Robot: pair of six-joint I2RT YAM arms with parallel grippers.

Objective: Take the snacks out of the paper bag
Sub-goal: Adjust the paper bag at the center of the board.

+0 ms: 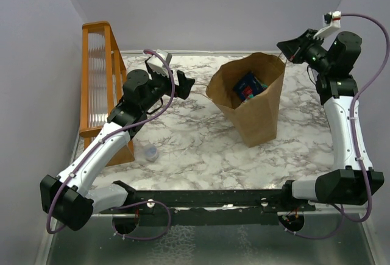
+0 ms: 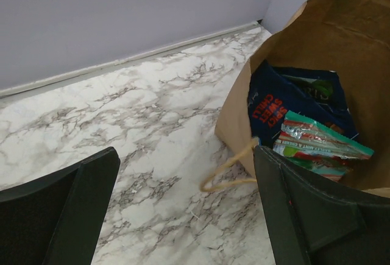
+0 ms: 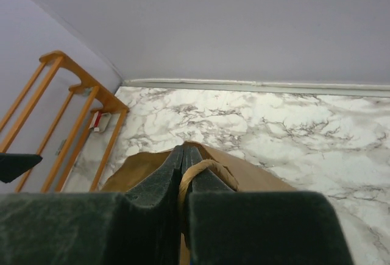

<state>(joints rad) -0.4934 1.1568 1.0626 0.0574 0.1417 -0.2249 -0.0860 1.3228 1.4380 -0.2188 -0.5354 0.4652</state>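
1. Brown bag [image 1: 256, 103] stands toward the back of the marble table [image 1: 201, 149]. Its mouth is tipped toward the left gripper [image 1: 183, 85], likely so the contents face that side.
2. The right gripper [image 3: 184, 152] is pinched closed on a twisted handle [image 3: 204, 166] at the bag's right rim. I judge this hold props the mouth open and steadies the bag.
3. The left gripper hovers just outside the mouth with its jaws spread wide. It holds nothing and is clear of the paper, placed to reach in.
4. The snacks lie low inside the bag: a dark blue packet [image 2: 274, 103] leans on the wall, and a teal packet [image 2: 320, 140] with red-white print lies over it. None is on the table.
5. A second handle [image 2: 228, 167] droops loose outside the near rim, close to the left gripper's path, where it could snag.
6. The step in hand looks like the first reach. The teal packet, being on top, seems easiest to pinch by an edge.
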